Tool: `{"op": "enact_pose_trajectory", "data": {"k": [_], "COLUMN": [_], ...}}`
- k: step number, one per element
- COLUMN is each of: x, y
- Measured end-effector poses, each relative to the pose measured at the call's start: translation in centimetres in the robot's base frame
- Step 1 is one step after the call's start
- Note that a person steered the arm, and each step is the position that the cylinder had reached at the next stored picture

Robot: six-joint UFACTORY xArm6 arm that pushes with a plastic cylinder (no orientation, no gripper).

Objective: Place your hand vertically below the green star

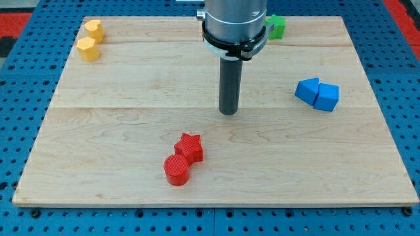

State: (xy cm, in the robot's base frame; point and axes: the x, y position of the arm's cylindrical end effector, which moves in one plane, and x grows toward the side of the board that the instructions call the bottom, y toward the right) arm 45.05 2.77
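Observation:
A green block (277, 26) sits at the view's top, right of centre, partly hidden behind the arm, so its shape cannot be made out. My tip (228, 113) rests on the board near the middle, well below and to the left of the green block. A red star (189, 147) and a red cylinder (176, 170) lie touching, below and left of my tip.
Two yellow blocks (94, 29) (88, 49) sit together at the top left corner. Two blue blocks (307, 90) (327, 98) touch each other at the right. The wooden board (98, 164) has its edges all in view, on a blue pegboard.

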Motion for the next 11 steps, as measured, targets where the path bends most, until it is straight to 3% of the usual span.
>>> {"op": "enact_pose_trajectory", "data": {"k": [2, 8, 9, 11], "x": [-0.5, -8.9, -13.2, -17.4], "y": [0.0, 0.3, 5.5, 14.7]}}
